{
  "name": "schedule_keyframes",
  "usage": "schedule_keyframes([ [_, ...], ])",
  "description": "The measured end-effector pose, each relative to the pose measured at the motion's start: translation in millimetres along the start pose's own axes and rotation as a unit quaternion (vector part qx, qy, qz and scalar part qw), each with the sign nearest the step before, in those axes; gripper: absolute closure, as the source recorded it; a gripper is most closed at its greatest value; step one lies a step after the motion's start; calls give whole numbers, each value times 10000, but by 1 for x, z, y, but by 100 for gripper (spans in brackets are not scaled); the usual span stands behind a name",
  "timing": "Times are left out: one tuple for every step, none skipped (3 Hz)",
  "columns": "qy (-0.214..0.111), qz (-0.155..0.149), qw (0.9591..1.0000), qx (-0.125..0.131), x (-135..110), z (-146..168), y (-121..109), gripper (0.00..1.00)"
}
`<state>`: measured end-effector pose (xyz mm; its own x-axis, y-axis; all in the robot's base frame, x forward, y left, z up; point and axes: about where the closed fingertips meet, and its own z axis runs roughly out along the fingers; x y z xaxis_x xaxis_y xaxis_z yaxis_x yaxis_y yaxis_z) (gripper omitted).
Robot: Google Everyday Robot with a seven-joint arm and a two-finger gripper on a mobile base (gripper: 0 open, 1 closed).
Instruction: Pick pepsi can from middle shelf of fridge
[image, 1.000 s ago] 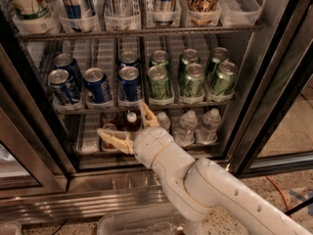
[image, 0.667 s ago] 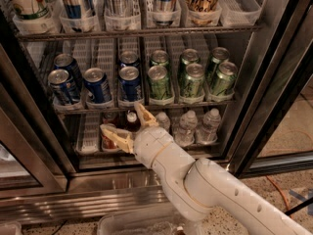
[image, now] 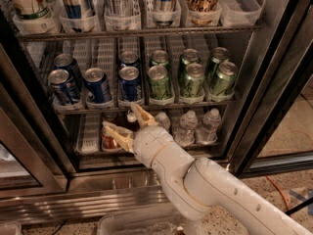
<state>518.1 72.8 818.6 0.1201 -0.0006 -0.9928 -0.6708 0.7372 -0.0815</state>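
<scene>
I have the gripper [image: 119, 116] low in the middle of my view, its fingers [image: 113, 130] spread apart. Well to the right of the fingers I see a pale speckled floor [image: 289, 137], stone-like, under warm yellowish light. It carries on lower down to the right. There an orange cable [image: 277, 187] curves across it. A black cable [image: 299, 207] and a bluish strip [image: 300, 195] lie just past the orange one, near the edge of my view. Straight below the fingers, at the bottom edge, a clear plastic bin [image: 122, 223] rests on the same floor.
</scene>
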Motion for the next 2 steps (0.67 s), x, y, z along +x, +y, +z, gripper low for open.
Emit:
schedule_keyframes([
  [22,-120,9999,40,-1,7,-1,31],
  [64,-224,9997,78,-2,18,0,29],
])
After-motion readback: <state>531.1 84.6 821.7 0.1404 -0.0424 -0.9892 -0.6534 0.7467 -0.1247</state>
